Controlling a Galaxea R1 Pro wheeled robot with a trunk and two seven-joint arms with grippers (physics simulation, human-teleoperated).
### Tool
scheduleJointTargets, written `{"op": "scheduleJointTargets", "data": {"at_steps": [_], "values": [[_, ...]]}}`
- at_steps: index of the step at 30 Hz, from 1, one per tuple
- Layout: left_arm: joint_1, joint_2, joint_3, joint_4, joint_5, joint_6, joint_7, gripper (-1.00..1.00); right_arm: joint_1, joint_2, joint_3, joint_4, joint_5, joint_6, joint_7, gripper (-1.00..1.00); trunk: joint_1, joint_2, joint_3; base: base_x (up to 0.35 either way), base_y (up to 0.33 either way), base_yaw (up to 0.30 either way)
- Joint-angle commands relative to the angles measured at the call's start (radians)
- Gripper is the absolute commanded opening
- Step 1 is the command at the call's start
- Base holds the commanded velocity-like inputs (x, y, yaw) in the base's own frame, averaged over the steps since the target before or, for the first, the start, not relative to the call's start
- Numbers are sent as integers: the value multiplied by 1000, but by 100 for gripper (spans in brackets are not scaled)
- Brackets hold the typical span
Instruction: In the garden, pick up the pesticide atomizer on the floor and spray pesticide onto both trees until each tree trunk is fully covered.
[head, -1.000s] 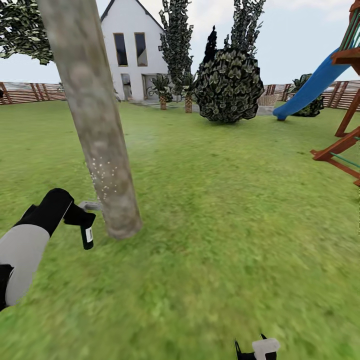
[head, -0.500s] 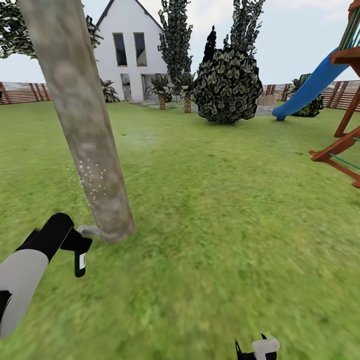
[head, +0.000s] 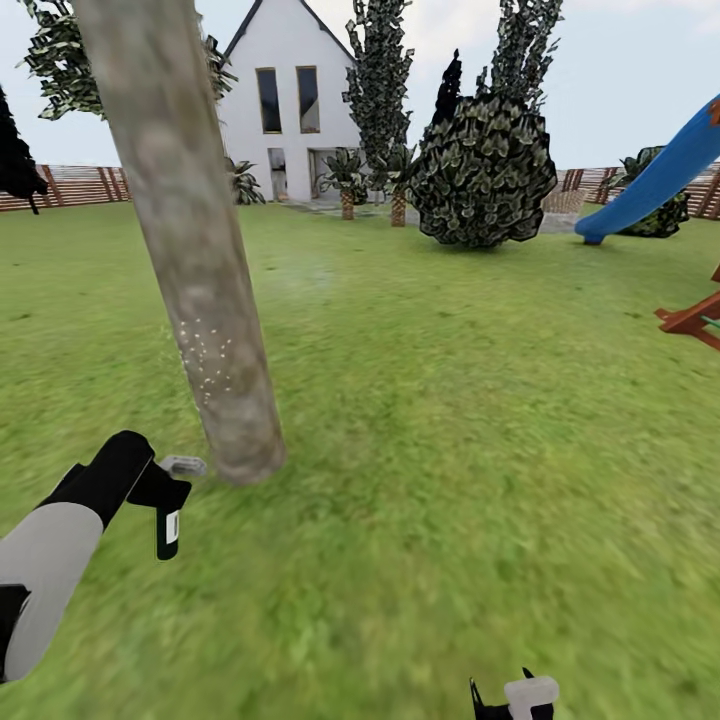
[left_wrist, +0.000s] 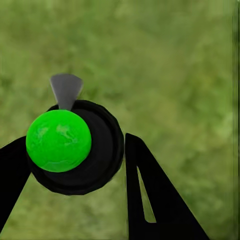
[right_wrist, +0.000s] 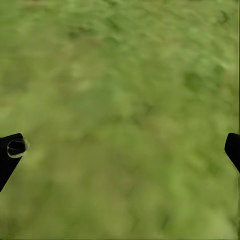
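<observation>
A thick, leaning tree trunk (head: 190, 250) of blotchy grey-beige bark rises from the grass (head: 450, 450) at the left. A small patch of whitish pesticide specks (head: 205, 360) dots its lower part. My left gripper (head: 160, 490) is shut on the pesticide atomizer (head: 168, 528), a black bottle with a white label, held low beside the trunk's base. Its grey trigger head (head: 183, 465) points at the trunk, close to the bark. In the left wrist view the atomizer (left_wrist: 95, 150) sits between the black fingers (left_wrist: 145, 195), with a green ball on it. My right gripper (right_wrist: 120, 150) hangs open over bare grass.
A round dark bush (head: 485, 170) and small palms stand ahead before the white house (head: 295, 100). A blue slide (head: 655, 175) and red-brown play frame (head: 695, 315) are at the right. A slatted wooden fence (head: 70, 185) rings the lawn. My right gripper (head: 515, 700) is at the bottom edge.
The head view has shifted, moving the whole scene to the right. My left gripper with the atomizer sits lower against the trunk, now level with its base.
</observation>
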Motion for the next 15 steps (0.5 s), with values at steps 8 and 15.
{"op": "scheduleJointTargets", "data": {"at_steps": [8,15], "values": [[4,-13,0,5,0,-1,-2,-100,0,0,0,1,0,0,0,100,0,0,0,74,-167,0],[14,-29,3,-4,-3,0,-7,-100,0,0,0,0,0,0,0,100,0,0,0,109,-7,0]]}}
